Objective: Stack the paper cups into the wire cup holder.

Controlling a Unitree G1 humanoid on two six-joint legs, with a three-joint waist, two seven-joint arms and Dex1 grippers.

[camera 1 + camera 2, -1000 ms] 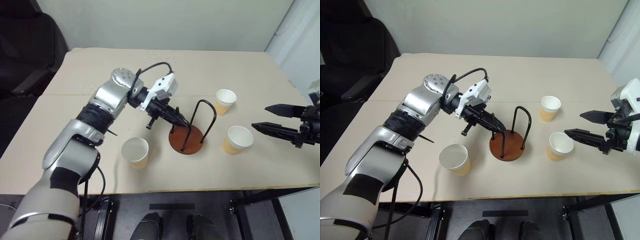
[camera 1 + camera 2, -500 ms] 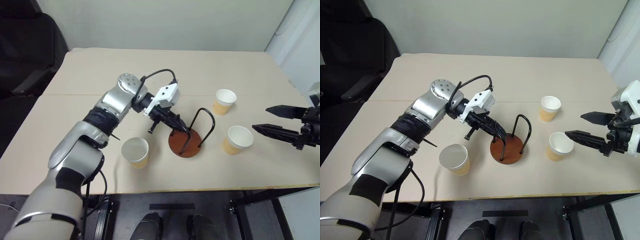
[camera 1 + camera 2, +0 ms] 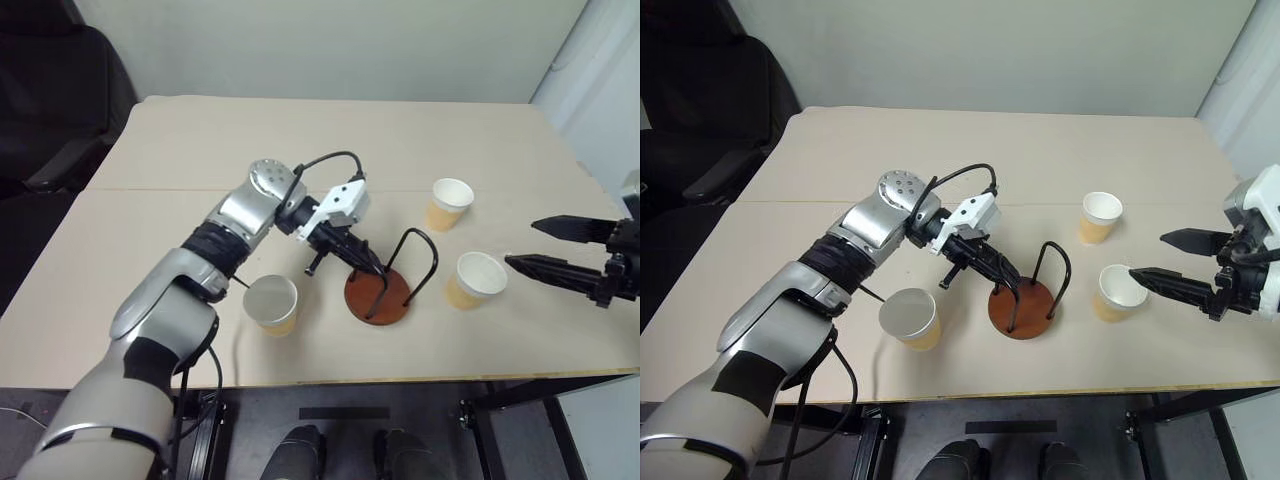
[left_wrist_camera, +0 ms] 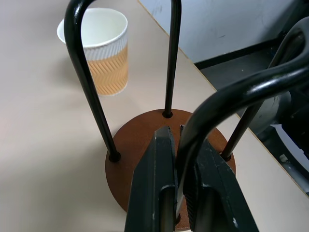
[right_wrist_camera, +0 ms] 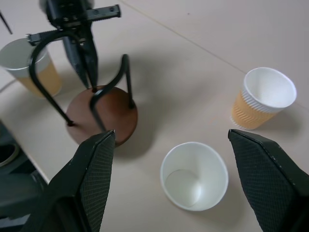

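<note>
On table (image 3: 150, 200): unmarked paper cups (image 3: 272, 303), wire cup holder (image 3: 378, 294).

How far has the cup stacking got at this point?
Done: nothing stacked; the wire cup holder is empty.
In hand: the left gripper is shut on one of the holder's wire loops; no cup is held. The right gripper is open beside the nearest paper cup.
Left: all three cups, including the far one and the one near the left arm, stand loose on the table.

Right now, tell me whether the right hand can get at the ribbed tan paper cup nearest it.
Probably yes: the right hand is open, and the ribbed tan paper cup stands upright just beside its lower finger with nothing between them.
</note>
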